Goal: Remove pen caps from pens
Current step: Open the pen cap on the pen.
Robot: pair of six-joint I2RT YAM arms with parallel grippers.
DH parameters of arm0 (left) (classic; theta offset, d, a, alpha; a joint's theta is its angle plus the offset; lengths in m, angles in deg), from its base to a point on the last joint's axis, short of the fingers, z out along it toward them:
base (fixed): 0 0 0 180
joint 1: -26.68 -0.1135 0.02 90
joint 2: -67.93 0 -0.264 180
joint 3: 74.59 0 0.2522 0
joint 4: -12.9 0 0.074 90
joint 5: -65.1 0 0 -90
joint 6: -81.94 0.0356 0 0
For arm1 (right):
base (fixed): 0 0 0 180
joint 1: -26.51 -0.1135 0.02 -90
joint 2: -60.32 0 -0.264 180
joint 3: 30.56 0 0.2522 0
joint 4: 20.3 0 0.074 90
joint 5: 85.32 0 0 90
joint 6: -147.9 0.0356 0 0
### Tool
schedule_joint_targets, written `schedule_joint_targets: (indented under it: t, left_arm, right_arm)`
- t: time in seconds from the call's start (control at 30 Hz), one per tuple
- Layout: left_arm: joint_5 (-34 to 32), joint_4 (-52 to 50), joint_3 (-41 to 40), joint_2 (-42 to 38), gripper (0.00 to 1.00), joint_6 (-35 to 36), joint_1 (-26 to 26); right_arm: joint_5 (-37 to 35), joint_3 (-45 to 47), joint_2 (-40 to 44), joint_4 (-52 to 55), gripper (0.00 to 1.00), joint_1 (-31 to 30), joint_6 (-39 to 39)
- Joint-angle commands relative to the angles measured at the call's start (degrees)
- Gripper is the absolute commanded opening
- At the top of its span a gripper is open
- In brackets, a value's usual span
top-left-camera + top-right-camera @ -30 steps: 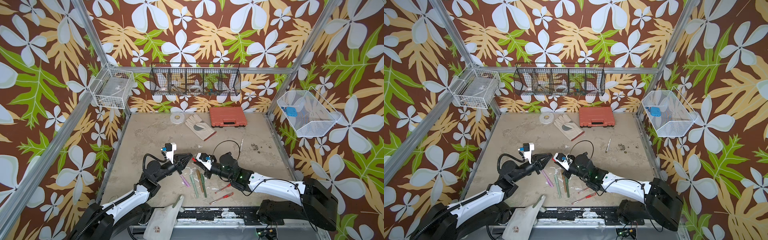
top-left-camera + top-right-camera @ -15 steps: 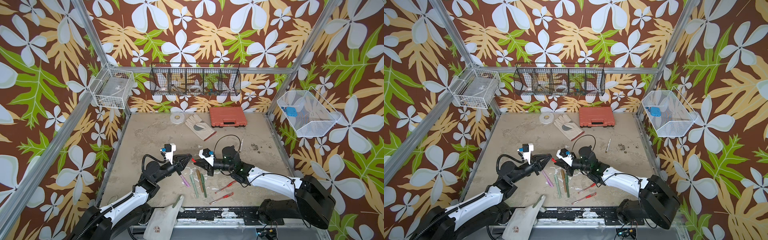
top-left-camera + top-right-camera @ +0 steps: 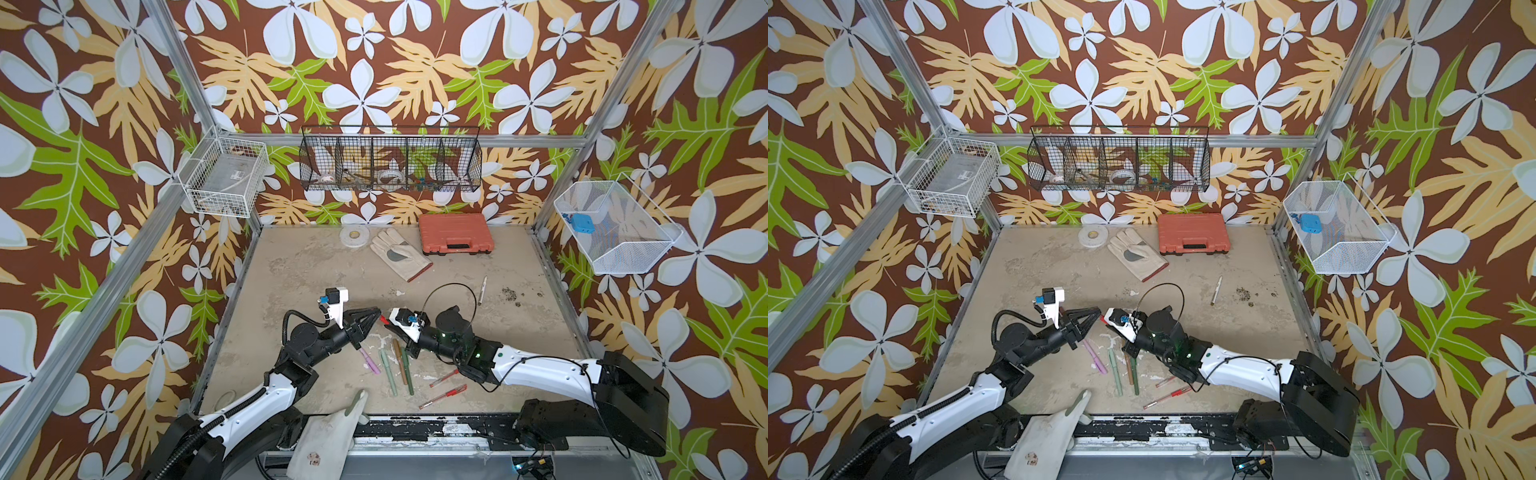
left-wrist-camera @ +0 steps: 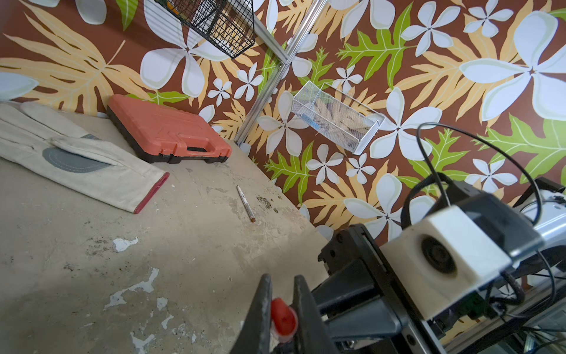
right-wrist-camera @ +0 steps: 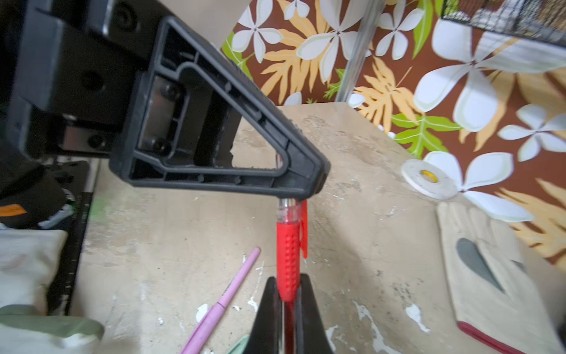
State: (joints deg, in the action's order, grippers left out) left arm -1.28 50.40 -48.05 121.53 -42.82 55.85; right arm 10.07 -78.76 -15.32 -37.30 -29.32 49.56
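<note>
Broadly, the stained beige surface [image 3: 311,266] carries everything, and both arms reach in over its near edge toward its middle. The left arm [image 3: 266,386] climbs from the near left corner, bends at the elbow and levels its wrist to point rightward. The right arm [image 3: 540,368] lies low and stretched out from the near right corner, its wrist pointing leftward, so the two tips meet nose to nose well above the surface. At the back sit an orange case [image 3: 455,239] and a pale work glove [image 3: 399,255]. Below the meeting tips lie a pink pen [image 3: 370,361], a pale green pen [image 3: 388,372], a brown pen [image 3: 400,361] and a dark green pen [image 3: 407,374], with two loose red pens [image 3: 444,378] nearer the right arm and a white marker [image 3: 482,289] well apart. The right jaws are pinched tight on the ribbed grip of a red gel pen [image 5: 288,254] held off the surface. The left jaws are closed on its red cap [image 4: 283,317]; whether the cap has separated from the pen I cannot tell.
</note>
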Motion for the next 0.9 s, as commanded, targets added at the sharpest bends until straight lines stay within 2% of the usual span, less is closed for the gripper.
schedule_joint_targets:
  t: [0.0,0.1,0.33,0.53,0.67,0.73,0.8,0.87]
  left_arm:
    - [-10.34,7.03,0.27,-0.25,0.00,-2.11,-1.37]
    - [-10.80,6.48,1.21,0.27,0.00,-2.33,-1.48]
    - [-7.01,9.01,2.39,2.12,0.00,-1.91,-2.47]
    - [-3.90,12.42,2.43,3.94,0.00,-4.22,-4.53]
    - [-2.97,12.57,2.69,3.84,0.00,-3.86,-4.62]
    - [-3.24,12.29,2.61,3.51,0.00,-3.49,-4.67]
    - [-3.52,11.81,2.54,3.27,0.00,-3.38,-4.64]
    - [-4.13,11.42,2.54,3.18,0.00,-3.50,-4.65]
  right_arm:
    - [-15.81,1.21,0.31,4.40,0.00,-2.38,-2.37]
    - [-10.82,1.22,0.48,4.42,0.00,-2.21,-2.32]
    - [22.18,-1.61,-1.42,8.39,0.00,7.80,4.11]
    - [35.70,-3.52,-4.44,9.83,0.00,12.03,6.07]
    - [40.41,-4.76,-6.06,11.14,0.00,13.12,6.27]
    - [39.79,-5.03,-6.15,11.52,0.00,13.18,6.14]
    - [35.33,-4.50,-5.38,11.00,0.00,12.67,5.94]
    - [25.19,-3.62,-3.94,10.93,0.00,10.07,4.33]
